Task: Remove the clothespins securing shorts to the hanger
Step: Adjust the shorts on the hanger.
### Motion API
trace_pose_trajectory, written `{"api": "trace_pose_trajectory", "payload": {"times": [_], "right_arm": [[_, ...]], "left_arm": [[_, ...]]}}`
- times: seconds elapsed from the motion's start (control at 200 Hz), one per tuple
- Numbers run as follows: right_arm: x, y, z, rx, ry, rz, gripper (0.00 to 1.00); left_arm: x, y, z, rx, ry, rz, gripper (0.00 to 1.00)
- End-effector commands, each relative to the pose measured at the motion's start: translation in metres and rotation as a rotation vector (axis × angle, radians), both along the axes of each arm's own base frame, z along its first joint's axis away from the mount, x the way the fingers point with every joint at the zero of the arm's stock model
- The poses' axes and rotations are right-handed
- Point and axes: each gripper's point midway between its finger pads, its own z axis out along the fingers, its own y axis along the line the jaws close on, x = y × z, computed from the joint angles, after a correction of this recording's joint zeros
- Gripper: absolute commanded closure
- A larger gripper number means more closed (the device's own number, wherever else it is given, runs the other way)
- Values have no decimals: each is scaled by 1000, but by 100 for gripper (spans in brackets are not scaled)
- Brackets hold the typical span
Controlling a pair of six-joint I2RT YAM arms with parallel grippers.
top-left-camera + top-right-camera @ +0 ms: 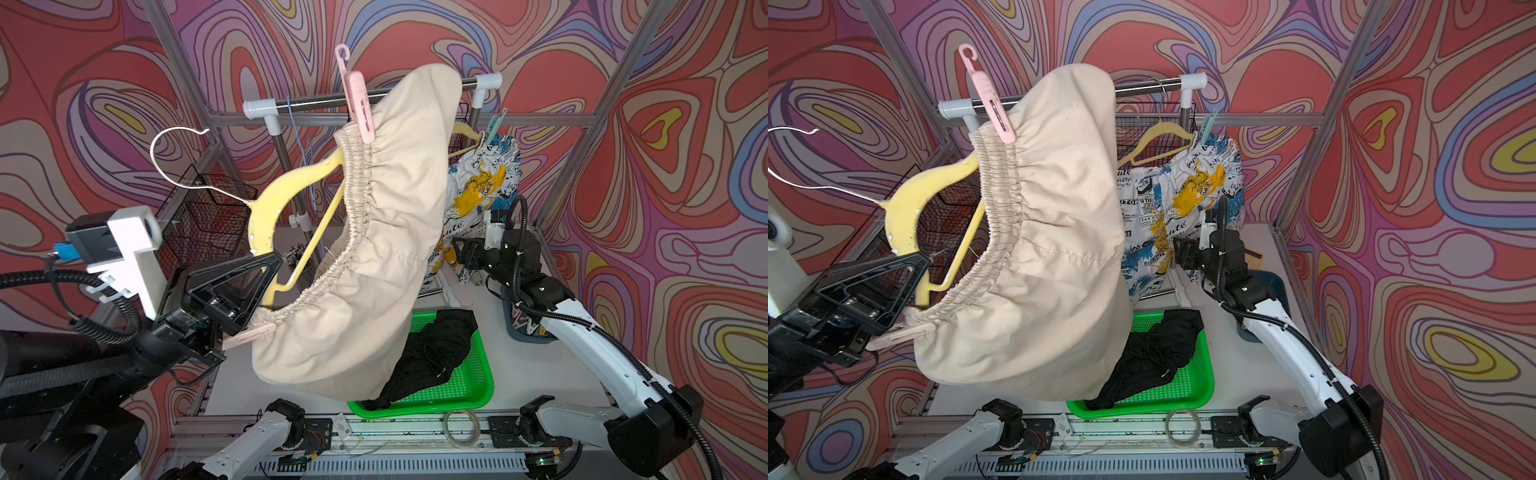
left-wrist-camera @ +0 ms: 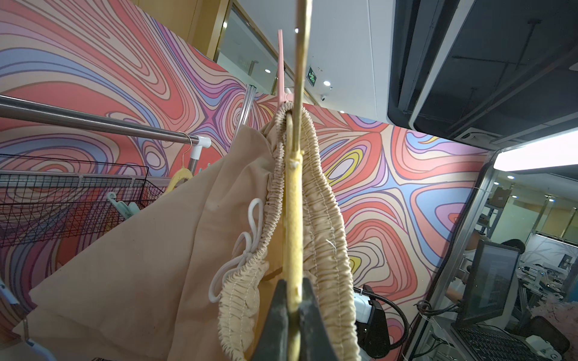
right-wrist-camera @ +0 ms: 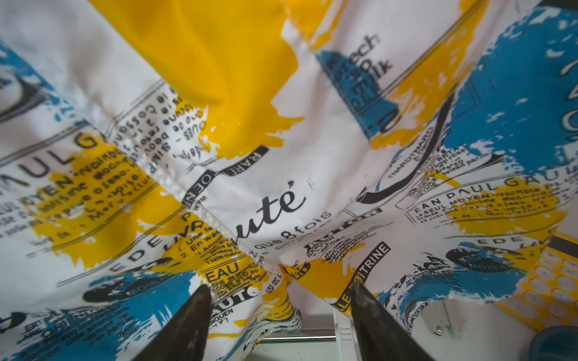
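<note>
**Beige shorts held clear of the rail, both pink pins on the waistband**

The left gripper is clamped tight on one shoulder of the yellow hanger, its two black fingers pressed against either face of it. It holds the hanger tilted in front of the rail. The hanger's wire hook hangs free, off to the side of the rail and not over it. The beige shorts hang from this hanger with the waistband stretched along it, and the cloth bulges across the rail in both top views. The white drawstring dangles at the waistband. Two pale pink clothespins grip that waistband: the upper clothespin at the end nearest the rail, and the lower clothespin at the end farthest from the rail, just beside the left gripper's body.

The right gripper stands below the rail with its jaws well apart, right up against the printed shorts. Its wrist view shows the cloth's hem just ahead of the fingertips and nothing pinched between them. The printed shorts hang from a second hanger hooked over the rail, with a mint-green clothespin at the waistband's end by the rail's post. The black shorts lie crumpled in the green tray, well in front of the rail and below it
</note>
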Motion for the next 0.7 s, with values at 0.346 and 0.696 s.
{"api": "trace_pose_trajectory", "payload": {"times": [0.346, 0.696], "right_arm": [[55, 70, -26, 168, 46, 238, 29], [91, 69, -34, 145, 29, 153, 29]], "left_arm": [[-60, 26, 20, -54, -168, 23, 100], [34, -19, 1, 10, -130, -15, 100]]}}
